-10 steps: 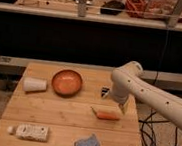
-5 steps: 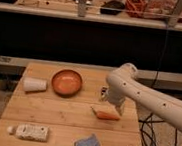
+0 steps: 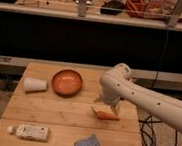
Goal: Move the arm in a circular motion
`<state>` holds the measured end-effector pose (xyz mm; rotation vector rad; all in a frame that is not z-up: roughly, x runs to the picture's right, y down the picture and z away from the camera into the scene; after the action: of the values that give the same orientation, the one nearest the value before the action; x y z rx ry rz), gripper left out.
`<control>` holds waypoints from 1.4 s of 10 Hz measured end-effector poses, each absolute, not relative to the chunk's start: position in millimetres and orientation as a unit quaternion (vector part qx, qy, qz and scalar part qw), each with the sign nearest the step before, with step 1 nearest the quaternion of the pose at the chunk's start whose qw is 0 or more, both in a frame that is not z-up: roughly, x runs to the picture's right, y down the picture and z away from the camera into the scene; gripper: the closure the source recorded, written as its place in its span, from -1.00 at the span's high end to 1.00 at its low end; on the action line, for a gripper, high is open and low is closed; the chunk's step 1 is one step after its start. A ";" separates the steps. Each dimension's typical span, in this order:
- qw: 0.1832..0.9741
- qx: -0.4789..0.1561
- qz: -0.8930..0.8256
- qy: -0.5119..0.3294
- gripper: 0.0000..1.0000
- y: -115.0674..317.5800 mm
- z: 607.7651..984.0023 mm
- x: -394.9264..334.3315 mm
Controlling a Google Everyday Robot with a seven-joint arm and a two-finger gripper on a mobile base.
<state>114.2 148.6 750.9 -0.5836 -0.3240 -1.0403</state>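
Note:
The arm [image 3: 146, 101], cream-white with small dark dots, comes in from the right edge and bends at a bulbous elbow [image 3: 116, 77] over the right half of the wooden table [image 3: 54, 114]. From the elbow its end points down to the gripper [image 3: 107, 104]. The gripper hangs well above an orange carrot-like object [image 3: 106, 115] that lies on the table.
An orange bowl [image 3: 66, 82] and a white cup [image 3: 35, 85] on its side sit at the back left. A white bottle [image 3: 29, 131] and a blue-grey cloth [image 3: 87, 144] lie near the front edge. Black cables [image 3: 153, 141] trail on the floor at right. A cluttered bench [image 3: 93, 7] stands behind.
The arm's elbow and gripper have shifted to the left over the table, the gripper now closer above the orange object. The things on the table have not moved.

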 end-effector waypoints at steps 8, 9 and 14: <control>0.793 -0.263 -0.526 -0.158 0.60 138.6 757.1 81.5; 0.792 -0.263 -0.528 -0.159 0.60 137.0 758.6 80.5; 0.786 -0.259 -0.537 -0.162 0.60 130.1 764.3 75.6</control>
<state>75.6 130.1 764.3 -0.5587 -0.3501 -1.1586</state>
